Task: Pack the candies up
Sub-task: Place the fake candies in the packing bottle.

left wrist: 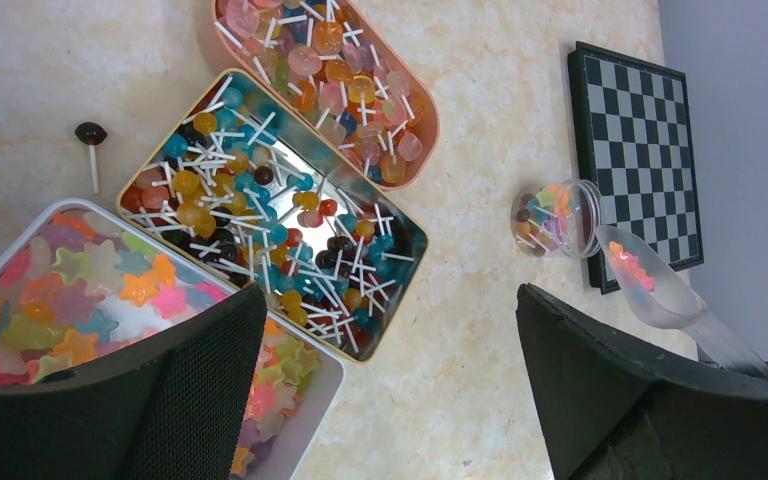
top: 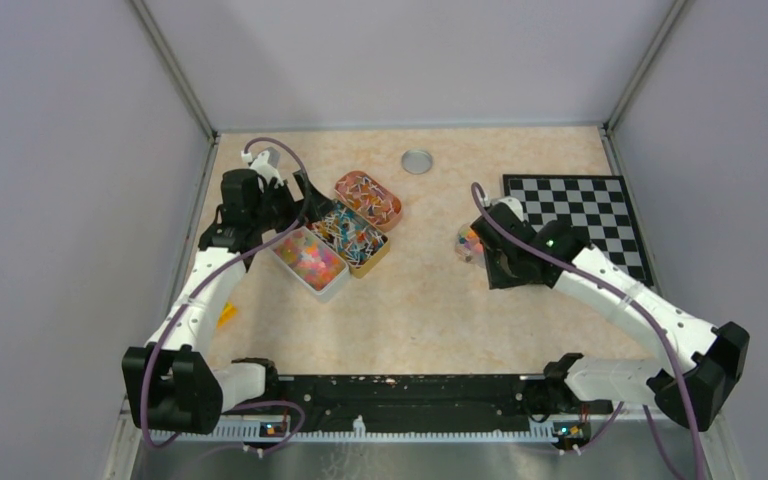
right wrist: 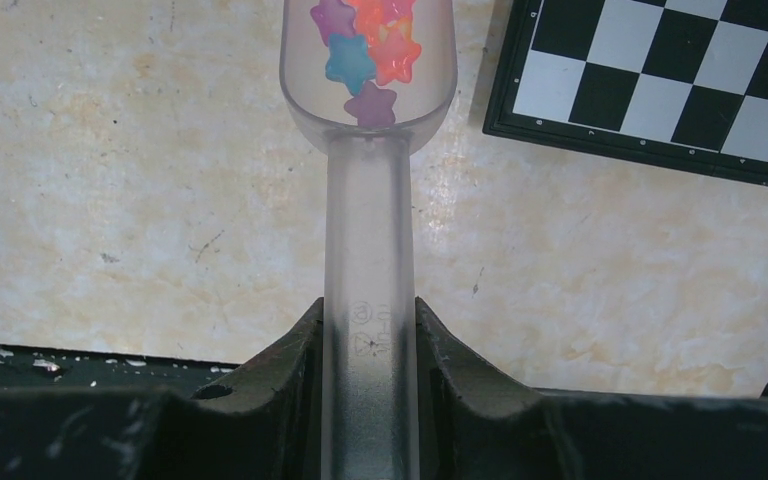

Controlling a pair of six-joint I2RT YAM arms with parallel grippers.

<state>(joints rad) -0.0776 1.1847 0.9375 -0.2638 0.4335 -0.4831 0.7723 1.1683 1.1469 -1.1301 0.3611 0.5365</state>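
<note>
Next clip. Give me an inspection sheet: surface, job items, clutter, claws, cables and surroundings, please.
Surface: beige marbled tabletop; one loose lollipop lies beside the trays.
Job's things: star candies in a clear scoop; more in the white tray; lollipops in the gold and pink tins; small jar holds mixed sweets.
Clutter: chessboard, round lid, unidentified yellow item at the left edge.
Claws: left claw open, empty, by the trays; right claw shut on the scoop handle.
Cables: purple cables along both arms.
Surroundings: plain grey walls; metal frame posts and a front rail.
</note>
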